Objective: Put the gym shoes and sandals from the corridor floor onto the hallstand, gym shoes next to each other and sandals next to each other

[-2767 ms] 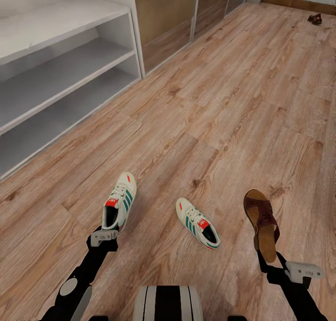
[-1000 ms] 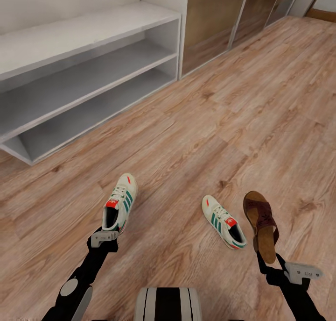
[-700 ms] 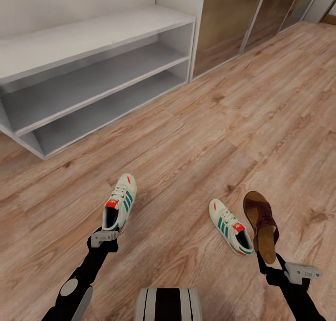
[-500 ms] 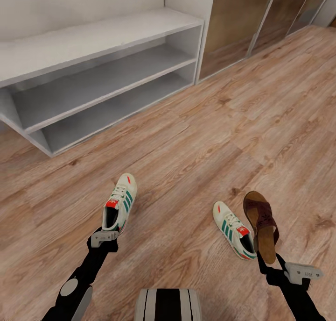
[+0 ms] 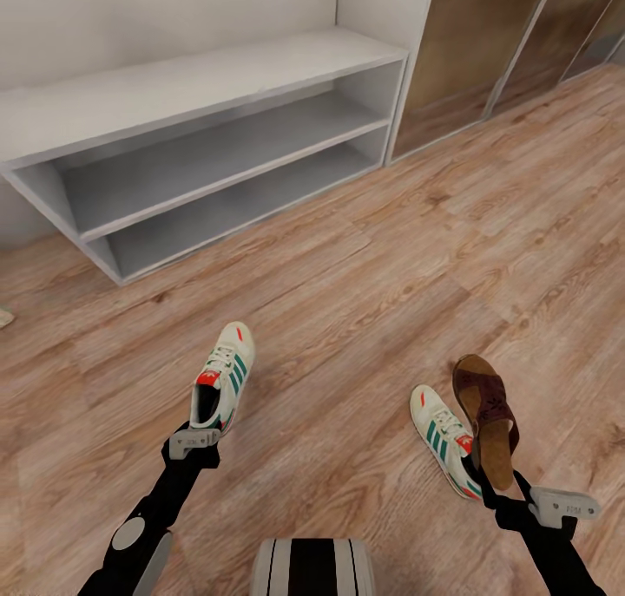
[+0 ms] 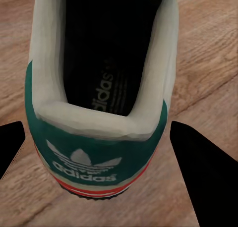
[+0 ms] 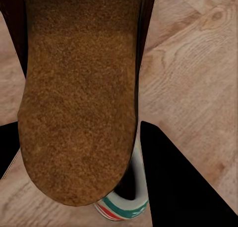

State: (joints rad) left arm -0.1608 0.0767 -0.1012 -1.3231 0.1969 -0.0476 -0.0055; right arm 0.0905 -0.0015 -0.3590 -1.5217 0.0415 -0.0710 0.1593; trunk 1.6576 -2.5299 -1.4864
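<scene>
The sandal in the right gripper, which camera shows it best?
The head view: the whole sandal shows, patterned strap to heel, held at the heel by the right gripper. The right wrist view gives a close look at its tan footbed. The left wrist view shows the gym shoe instead.

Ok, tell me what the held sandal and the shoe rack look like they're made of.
Sandal: grainy tan footbed, probably cork; dark maroon patterned strap, maybe leather or synthetic. Shoe rack: flat, matte pale-grey panels without grain, likely painted or laminated board.
</scene>
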